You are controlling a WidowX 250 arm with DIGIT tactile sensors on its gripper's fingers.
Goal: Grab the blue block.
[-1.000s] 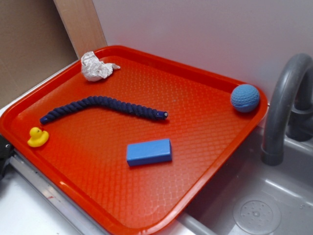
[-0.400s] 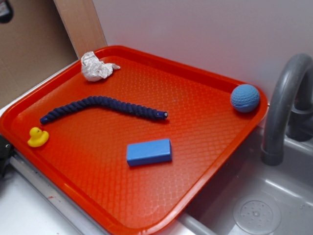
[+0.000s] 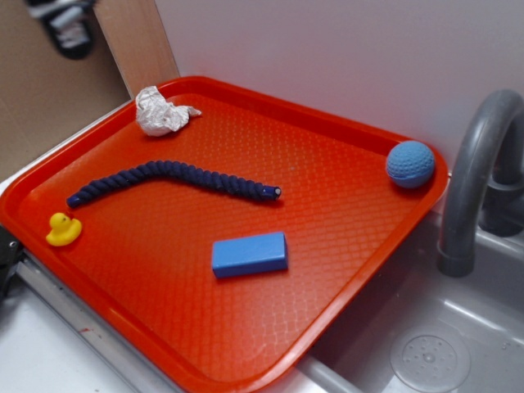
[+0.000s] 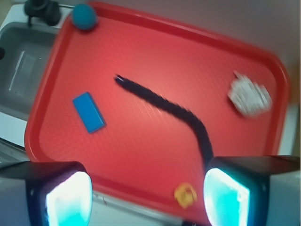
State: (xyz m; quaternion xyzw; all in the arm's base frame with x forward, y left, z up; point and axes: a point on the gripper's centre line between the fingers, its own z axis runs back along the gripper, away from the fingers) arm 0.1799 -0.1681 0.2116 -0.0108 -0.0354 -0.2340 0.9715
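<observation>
**Q:** Wrist view first: where do we find the blue block (image 4: 88, 112) relative to the gripper (image 4: 146, 197)?

**A:** We see the block left of centre in the frame, lying flat on the red tray (image 4: 155, 42). The gripper's two fingers (image 4: 59, 197) fill the lower corners, set wide apart with nothing between them. The block lies above the lower-left finger, well apart from it and untouched.

**Q:** What else do we note on the tray in this view?

**A:** We note a dark-blue rope (image 4: 169, 108) curving from centre to lower right, a crumpled white paper wad (image 4: 249, 94) at right, a blue ball (image 4: 84, 16) at upper left, and a yellow duck (image 4: 186, 194) at the lower edge between the fingers. The right part of the frame is blurred.

**Q:** Exterior view: how does the block (image 3: 250, 254) lie?

**A:** We place it slightly below centre on the tray (image 3: 344, 213), flat, below the rope's (image 3: 172, 178) right end and apart from it. The ball (image 3: 410, 164) sits in the right corner, the wad (image 3: 162, 110) at upper left, the duck (image 3: 63, 229) at far left. A grey faucet (image 3: 475, 180) stands over the sink (image 3: 426, 344) at right.

**Q:** And the gripper (image 3: 65, 29) here?

**A:** We see only a blurred dark shape at the upper-left corner, far from the block.
</observation>
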